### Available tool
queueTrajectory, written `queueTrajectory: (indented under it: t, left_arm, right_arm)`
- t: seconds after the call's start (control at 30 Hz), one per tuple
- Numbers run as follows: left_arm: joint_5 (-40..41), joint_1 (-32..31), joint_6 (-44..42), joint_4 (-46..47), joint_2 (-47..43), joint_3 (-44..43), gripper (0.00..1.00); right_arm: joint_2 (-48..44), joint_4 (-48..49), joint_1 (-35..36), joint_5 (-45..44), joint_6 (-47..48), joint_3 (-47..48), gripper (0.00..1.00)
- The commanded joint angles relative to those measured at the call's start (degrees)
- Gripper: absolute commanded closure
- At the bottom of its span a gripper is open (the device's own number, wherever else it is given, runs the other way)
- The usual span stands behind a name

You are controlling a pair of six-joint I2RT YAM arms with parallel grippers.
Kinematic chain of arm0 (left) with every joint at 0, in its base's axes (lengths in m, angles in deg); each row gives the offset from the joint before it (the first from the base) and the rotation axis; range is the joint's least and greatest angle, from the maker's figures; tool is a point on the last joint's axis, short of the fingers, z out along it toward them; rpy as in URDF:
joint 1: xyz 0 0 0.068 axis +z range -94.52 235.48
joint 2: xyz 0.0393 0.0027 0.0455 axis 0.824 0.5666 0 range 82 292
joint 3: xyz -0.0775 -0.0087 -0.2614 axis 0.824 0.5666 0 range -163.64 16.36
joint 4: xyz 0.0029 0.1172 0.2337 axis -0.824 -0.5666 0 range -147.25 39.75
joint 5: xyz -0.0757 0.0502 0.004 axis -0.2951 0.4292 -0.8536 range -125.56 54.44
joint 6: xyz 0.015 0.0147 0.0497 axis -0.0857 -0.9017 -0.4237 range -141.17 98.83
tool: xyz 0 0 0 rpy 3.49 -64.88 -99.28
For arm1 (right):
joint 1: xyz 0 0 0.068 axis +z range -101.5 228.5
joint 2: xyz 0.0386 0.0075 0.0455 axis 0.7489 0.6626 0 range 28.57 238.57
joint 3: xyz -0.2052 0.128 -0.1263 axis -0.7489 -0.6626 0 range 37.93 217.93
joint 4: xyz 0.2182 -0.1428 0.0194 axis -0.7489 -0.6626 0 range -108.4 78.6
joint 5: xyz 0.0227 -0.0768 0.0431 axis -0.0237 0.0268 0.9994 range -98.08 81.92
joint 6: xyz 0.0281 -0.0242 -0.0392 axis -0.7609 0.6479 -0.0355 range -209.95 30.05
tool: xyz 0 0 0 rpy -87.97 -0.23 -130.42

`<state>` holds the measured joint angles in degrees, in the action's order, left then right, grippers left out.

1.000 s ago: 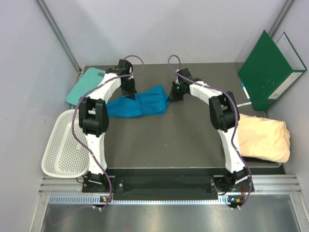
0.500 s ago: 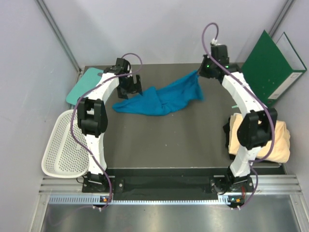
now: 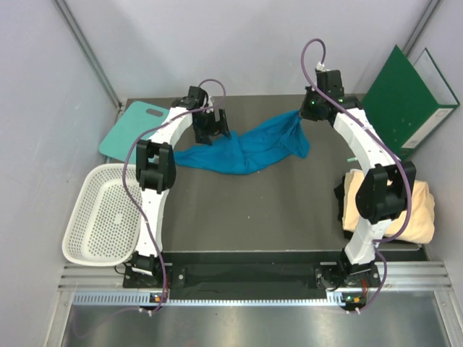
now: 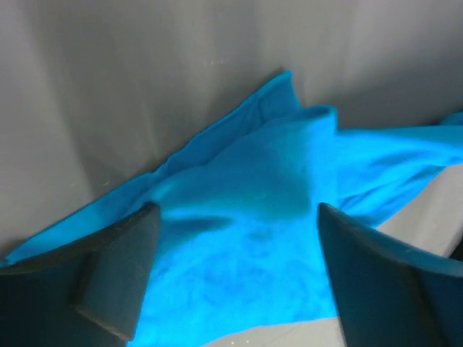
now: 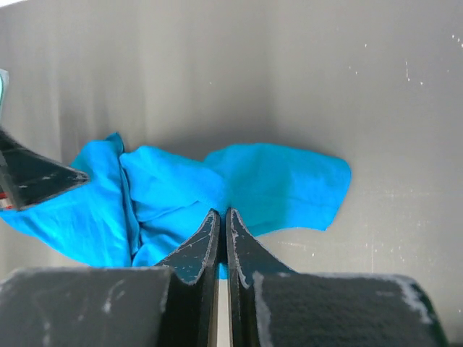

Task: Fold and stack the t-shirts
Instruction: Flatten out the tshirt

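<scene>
Blue t-shirt (image 3: 242, 148) lies stretched across the far middle of the counter (image 3: 246, 210), still creased and twisted along its length. Over the last second the right hand (image 3: 304, 116) has carried its end away to the far right, drawing out what was a tight bunch. It stays pinched shut on a fold of the cloth (image 5: 181, 195), which rises off the counter to meet it. The left hand (image 3: 211, 126) has let go: its jaws now stand wide apart just above the shirt's left part (image 4: 246, 238), holding nothing. So the shirt is judged to be only half spread; the left end probably needs a fresh grip before any fold can start.

Cream t-shirt (image 3: 394, 206) sits as a bundle at the right edge, beside the right arm's elbow. A teal board (image 3: 134, 126) lies at the far left and a mesh basket (image 3: 98, 217) nearer on that side. A green binder (image 3: 405, 105) leans at the far right, near the right hand.
</scene>
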<state>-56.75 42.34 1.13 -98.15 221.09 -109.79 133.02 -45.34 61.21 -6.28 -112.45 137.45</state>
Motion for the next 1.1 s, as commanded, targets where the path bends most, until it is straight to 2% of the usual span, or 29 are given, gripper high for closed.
queueTrajectory:
  t: [0.0, 0.03, 0.07, 0.1, 0.3, 0.43, 0.53, 0.63, 0.67, 0.83, 1.03, 1.07]
  left_arm:
    - [-3.6, -0.3, -1.9, -0.9, 1.5, -2.4, 0.37]
    - [-4.0, -0.3, -1.9, -0.3, 1.4, -2.3, 0.53]
    - [-4.0, -0.3, -1.9, -0.1, 1.1, -2.3, 0.79]
    - [-3.5, -0.3, -1.7, 0.0, 0.8, -2.3, 1.0]
    - [1.4, 0.1, -2.5, 1.4, -7.7, -0.8, 1.0]
    - [1.4, 1.4, -1.7, 2.3, -17.3, 2.6, 1.0]
    - [1.9, 1.5, -2.1, -0.7, -23.7, 7.9, 1.0]
    - [1.2, 1.5, -2.9, -6.9, -30.1, 17.7, 1.0]
    - [1.5, 1.5, -3.4, -8.9, -31.6, 23.5, 1.0]
    - [3.8, 1.4, -3.2, -18.4, -42.3, 42.5, 1.0]
    - [6.6, 1.4, -0.8, -25.8, -48.7, 53.7, 1.0]
    - [7.3, 1.4, -0.7, -26.3, -49.4, 55.1, 1.0]
  right_arm:
    - [-1.2, 1.3, 0.1, 0.6, 0.7, -0.5, 1.0]
    - [-1.3, 1.4, 0.1, 0.6, 0.8, -0.6, 1.0]
    - [-1.3, 1.6, 0.1, 0.6, 0.8, -0.9, 1.0]
    - [-1.4, 1.5, 0.1, 0.5, 0.9, -1.3, 1.0]
    - [-1.4, 1.7, -0.4, 0.6, 0.6, -3.2, 1.0]
    - [-1.3, 1.8, -1.8, 1.4, -0.3, -5.2, 1.0]
    - [-1.0, 1.8, -3.6, 2.9, -0.8, -7.1, 1.0]
    - [0.0, 1.2, -5.2, 3.5, -0.5, -7.9, 1.0]
    - [0.3, 1.2, -6.2, 4.3, 0.1, -7.5, 1.0]
    - [7.8, -1.5, -8.7, 4.1, 2.4, 0.1, 1.0]
    - [20.8, -4.3, -9.3, -0.3, 3.4, 20.0, 1.0]
    - [23.1, -4.0, -9.4, -1.5, 3.0, 22.1, 0.97]
